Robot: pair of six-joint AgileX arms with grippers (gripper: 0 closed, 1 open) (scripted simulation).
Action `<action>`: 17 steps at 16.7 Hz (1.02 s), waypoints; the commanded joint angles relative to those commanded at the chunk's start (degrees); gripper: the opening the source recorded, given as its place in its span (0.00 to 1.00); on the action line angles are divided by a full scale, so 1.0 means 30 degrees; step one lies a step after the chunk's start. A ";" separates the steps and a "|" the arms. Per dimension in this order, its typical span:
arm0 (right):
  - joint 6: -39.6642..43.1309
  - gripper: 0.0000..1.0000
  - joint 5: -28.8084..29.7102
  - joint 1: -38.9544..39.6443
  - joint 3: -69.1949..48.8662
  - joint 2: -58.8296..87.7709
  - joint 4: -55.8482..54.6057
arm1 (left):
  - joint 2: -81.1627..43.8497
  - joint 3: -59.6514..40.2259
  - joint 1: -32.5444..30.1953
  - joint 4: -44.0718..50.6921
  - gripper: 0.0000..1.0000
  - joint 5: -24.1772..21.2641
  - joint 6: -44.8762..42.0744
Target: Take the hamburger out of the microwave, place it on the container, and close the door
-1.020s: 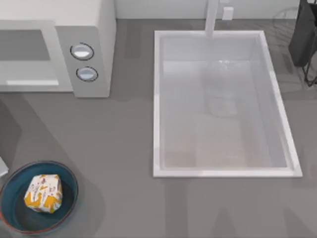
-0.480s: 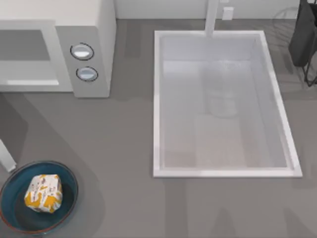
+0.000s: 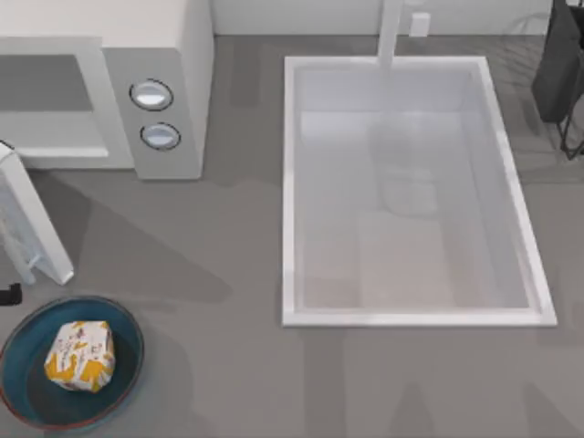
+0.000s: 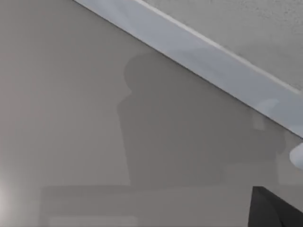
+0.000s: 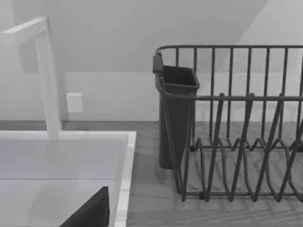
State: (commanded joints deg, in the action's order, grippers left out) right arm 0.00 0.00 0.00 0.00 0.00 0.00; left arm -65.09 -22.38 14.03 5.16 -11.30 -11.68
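The hamburger [image 3: 79, 356], wrapped in white and orange paper, lies in the dark blue container [image 3: 23, 388] at the table's front left. The white microwave [image 3: 169, 55] stands at the back left with its cavity showing. Its door [image 3: 27, 219] stands partly open, angled out from the left side of the cavity. A dark bit of my left gripper [image 3: 9, 294] pokes in at the left edge, just in front of the door's free end and behind the container. A dark wedge of my right gripper [image 5: 90, 213] shows low in the right wrist view, over the sink's corner.
A large white sink [image 3: 290, 192] with a faucet [image 3: 391, 32] fills the middle and right. A dark dish rack [image 3: 561, 73] with a cutlery cup [image 5: 176, 118] stands at the back right. Bare grey counter [image 3: 210, 301] lies between container and sink.
The door has swung in from the left edge toward the microwave, from a sliver to a clear panel. The hamburger and container have stayed put.
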 joint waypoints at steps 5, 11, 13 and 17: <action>0.0000 1.00 0.0000 0.0000 0.0000 0.0000 0.0000 | 0.1578 0.0902 -0.4375 -0.0130 0.00 0.3047 0.3358; 0.0000 1.00 0.0000 0.0000 0.0000 0.0000 0.0000 | 0.1639 0.0897 -0.4695 -0.0169 0.00 0.3330 0.3721; 0.0000 1.00 0.0000 0.0000 0.0000 0.0000 0.0000 | 0.0932 0.0373 -0.4714 -0.0530 0.00 0.3335 0.3722; 0.0000 1.00 0.0000 0.0000 0.0000 0.0000 0.0000 | -0.2858 -0.1749 -0.4790 -0.1948 0.00 0.3355 0.3725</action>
State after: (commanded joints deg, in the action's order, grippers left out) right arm 0.00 0.00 0.00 0.00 0.00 0.00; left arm -73.66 -27.63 -0.34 -0.68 -1.24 -0.50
